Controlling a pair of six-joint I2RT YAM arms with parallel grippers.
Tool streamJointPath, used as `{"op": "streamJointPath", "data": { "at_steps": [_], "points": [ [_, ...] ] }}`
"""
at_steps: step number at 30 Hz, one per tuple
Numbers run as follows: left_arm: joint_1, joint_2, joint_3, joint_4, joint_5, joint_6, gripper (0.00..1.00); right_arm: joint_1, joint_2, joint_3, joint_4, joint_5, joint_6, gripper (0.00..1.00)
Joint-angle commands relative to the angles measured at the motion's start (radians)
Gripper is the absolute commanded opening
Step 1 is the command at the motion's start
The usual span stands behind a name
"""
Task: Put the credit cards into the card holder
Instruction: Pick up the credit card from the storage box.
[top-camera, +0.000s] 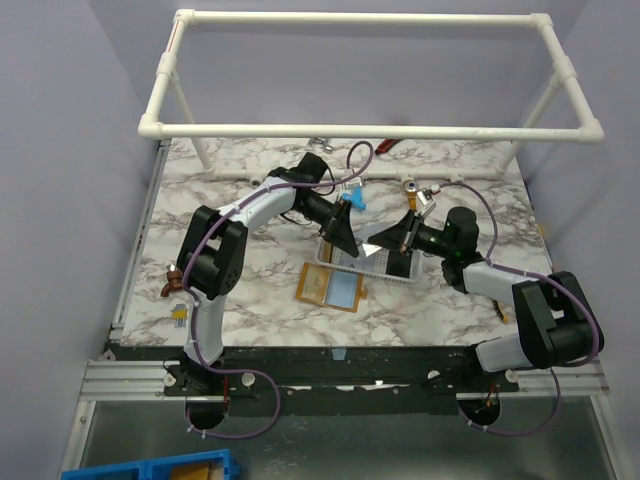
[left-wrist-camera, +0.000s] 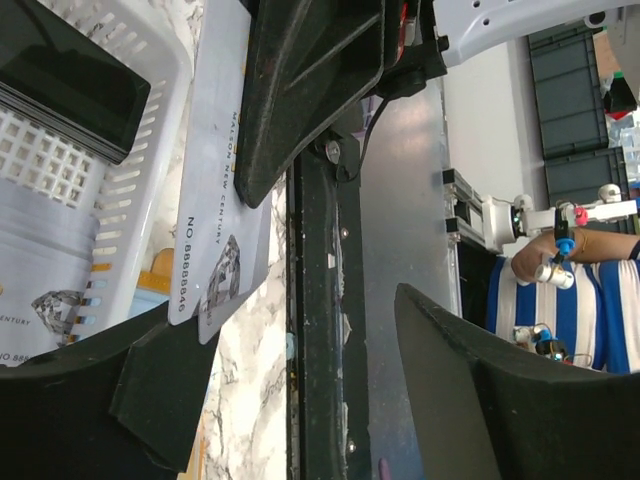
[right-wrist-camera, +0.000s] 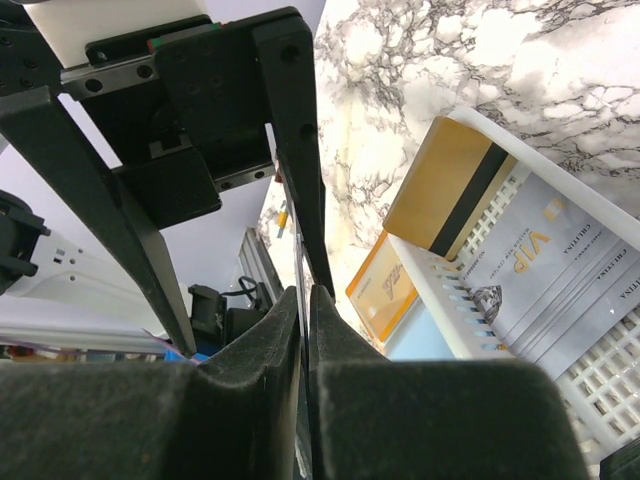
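Small tools and objects lie along the left and far edges, while the work crowds the middle. The left pincer (top-camera: 341, 228) hangs over the basket (left-wrist-camera: 145, 180) with jaws wide. One finger (left-wrist-camera: 150, 400) touches the silver card (left-wrist-camera: 225, 190) and the other stands well apart, so nothing is clamped. The card is pale grey, with a diamond print and a number along one edge, and sits between the two pincers. The holder (top-camera: 330, 287) lies open just beside the basket, toward the near edge. The right pincer (top-camera: 398, 237) pinches the silver card, jaws almost together. A gold card (right-wrist-camera: 452, 190), black-striped, leans in the basket's corner.
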Motion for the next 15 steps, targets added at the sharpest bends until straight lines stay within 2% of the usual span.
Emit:
{"op": "streamJointPath", "data": {
  "at_steps": [1,6,8,15],
  "points": [
    [-0.002,-0.04,-0.004,0.045,0.055,-0.024,0.66,-0.002,0.015,-0.023,0.048,0.004,0.011,0.1],
    [0.0,-0.043,-0.003,0.058,0.068,-0.047,0.5,-0.002,0.017,-0.025,0.054,0.005,0.017,0.1],
    [0.0,-0.047,-0.003,0.057,0.073,-0.049,0.46,-0.002,0.013,-0.028,0.053,0.016,0.017,0.1],
    [0.0,-0.048,-0.002,0.035,0.078,-0.025,0.44,-0.002,-0.003,-0.037,0.051,0.063,0.025,0.1]
  ]
}}
